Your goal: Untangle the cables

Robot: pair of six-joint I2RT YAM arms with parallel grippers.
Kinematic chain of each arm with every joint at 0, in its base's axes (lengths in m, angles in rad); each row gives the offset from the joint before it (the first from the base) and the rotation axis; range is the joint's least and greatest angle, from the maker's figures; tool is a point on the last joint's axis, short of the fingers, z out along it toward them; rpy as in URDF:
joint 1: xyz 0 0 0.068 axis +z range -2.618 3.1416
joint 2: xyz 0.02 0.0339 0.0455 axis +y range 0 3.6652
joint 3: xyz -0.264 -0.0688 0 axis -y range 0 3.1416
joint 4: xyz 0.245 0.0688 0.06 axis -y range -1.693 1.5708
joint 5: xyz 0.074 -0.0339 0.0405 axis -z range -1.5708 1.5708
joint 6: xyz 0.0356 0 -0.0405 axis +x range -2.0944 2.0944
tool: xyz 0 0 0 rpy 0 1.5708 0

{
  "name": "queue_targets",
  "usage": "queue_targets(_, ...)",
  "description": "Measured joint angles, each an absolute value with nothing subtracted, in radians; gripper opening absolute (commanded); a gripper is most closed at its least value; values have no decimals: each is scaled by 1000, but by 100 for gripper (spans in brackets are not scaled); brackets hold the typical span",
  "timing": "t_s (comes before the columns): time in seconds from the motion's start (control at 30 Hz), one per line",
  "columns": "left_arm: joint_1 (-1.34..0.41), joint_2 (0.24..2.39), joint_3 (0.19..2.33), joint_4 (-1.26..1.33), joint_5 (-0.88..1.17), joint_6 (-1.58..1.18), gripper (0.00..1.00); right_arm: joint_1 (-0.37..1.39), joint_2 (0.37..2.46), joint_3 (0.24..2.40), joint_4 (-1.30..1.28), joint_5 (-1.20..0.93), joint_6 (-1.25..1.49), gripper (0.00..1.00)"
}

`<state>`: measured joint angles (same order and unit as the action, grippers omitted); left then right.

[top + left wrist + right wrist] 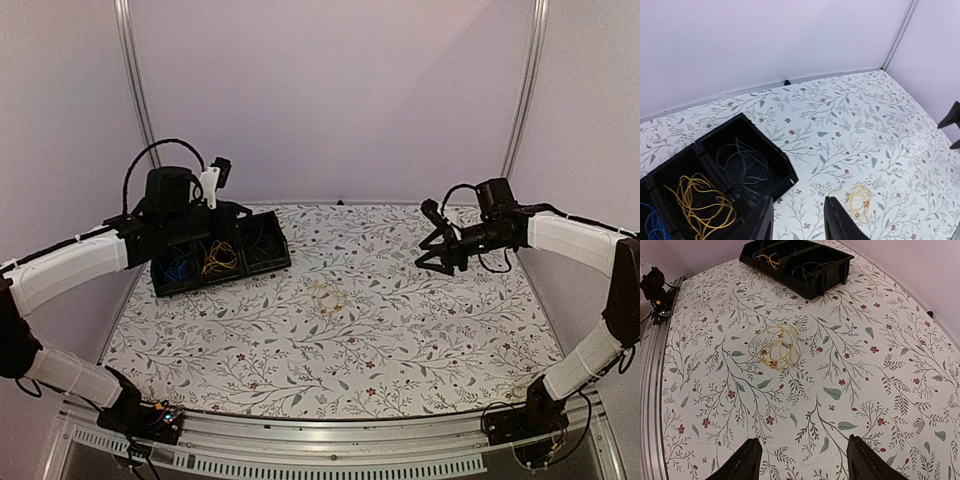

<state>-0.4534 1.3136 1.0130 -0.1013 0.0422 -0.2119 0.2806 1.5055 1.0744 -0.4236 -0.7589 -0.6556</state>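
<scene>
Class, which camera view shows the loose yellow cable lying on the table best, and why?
The right wrist view: the loose yellow cable lies whole and large near mid-frame, with nothing covering its loops. The left wrist view shows it smaller, low in the frame. The top external view shows only a faint, tiny coil.

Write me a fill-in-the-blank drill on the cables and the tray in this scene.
1. The black tray has ___ compartments.
2. The cable in its middle compartment is ___.
3. One yellow coil lies outside the tray, loose on the ___.
4. The right gripper hovers with its jaws ___, holding nothing.

Missing words: three; yellow; table; open.
</scene>
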Motion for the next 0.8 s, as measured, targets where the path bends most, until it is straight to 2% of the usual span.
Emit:
queue_targets(0.17,-618,1338,965,-53,76,-262,34,321,1533,1074,-424,-747,-656,62)
queue_targets(0.33,-723,1499,963,-47,43,-450,37,386,1596,1095,-436,-709,-665,59)
queue_targets(0.6,-786,1723,938,30,34,-694,36,424,1647,1106,-466,-653,-679,59)
queue_targets(0.8,-789,1834,966,124,50,-759,28,424,1647,1107,-469,-630,-686,59)
